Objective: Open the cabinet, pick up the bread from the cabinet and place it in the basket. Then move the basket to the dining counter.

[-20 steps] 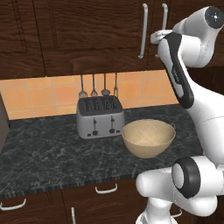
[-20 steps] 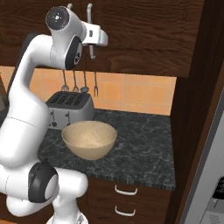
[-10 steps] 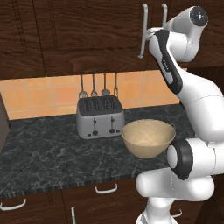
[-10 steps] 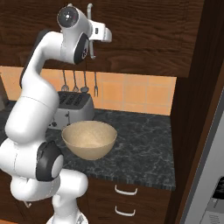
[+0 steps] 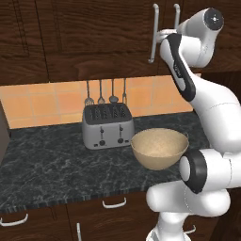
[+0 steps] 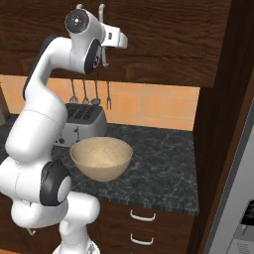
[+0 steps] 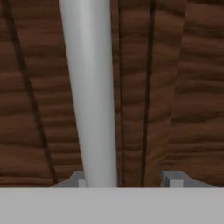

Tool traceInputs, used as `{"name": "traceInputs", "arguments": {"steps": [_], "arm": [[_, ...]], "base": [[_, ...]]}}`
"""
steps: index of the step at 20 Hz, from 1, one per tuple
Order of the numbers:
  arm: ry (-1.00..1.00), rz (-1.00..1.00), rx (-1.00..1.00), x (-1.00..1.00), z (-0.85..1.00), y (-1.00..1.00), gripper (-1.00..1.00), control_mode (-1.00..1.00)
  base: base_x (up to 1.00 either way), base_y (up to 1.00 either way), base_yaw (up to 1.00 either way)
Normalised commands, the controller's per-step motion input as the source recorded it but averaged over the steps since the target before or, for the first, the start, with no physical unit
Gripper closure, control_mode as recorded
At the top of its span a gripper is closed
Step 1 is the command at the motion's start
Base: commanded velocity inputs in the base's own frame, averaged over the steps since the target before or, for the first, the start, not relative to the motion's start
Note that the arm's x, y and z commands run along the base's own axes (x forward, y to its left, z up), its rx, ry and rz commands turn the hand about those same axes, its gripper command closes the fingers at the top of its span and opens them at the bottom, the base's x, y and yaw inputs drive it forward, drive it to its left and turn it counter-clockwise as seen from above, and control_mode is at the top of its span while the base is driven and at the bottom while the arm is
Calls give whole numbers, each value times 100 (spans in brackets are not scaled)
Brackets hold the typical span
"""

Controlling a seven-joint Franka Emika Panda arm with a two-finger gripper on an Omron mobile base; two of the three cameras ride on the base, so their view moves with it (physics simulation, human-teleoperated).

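The dark wood cabinet (image 5: 94,33) is shut, so the bread is hidden. Its two long silver handles (image 5: 154,35) hang side by side at the door seam. My gripper (image 5: 163,34) is raised against the right handle. In the hand view the silver handle (image 7: 89,92) runs up close between my fingertips (image 7: 173,178), nearer the left one, and my gripper (image 7: 126,179) stands open around it. The tan basket (image 5: 160,148) sits empty on the black countertop, also seen as the basket (image 6: 101,158) in front of my arm. The dining counter is out of view.
A silver four-slot toaster (image 5: 107,124) stands left of the basket on the black marbled countertop (image 5: 47,164). Several utensils (image 5: 106,92) hang on the orange tiled wall. Lower drawers (image 6: 141,216) sit under the counter. A tall dark panel (image 6: 218,124) bounds the right.
My arm has risen and reached forward, bringing the hand up to the cabinet's right handle. Basket and toaster have not moved.
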Motion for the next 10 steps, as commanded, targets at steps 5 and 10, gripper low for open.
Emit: {"name": "traceInputs", "arguments": {"steps": [5, 10], "arm": [[-2, 0, 0, 43, -42, -71, 100, -100], [1, -1, 1, 2, -14, -100, 100, -100]], "base": [[0, 0, 0], [0, 0, 0]]}}
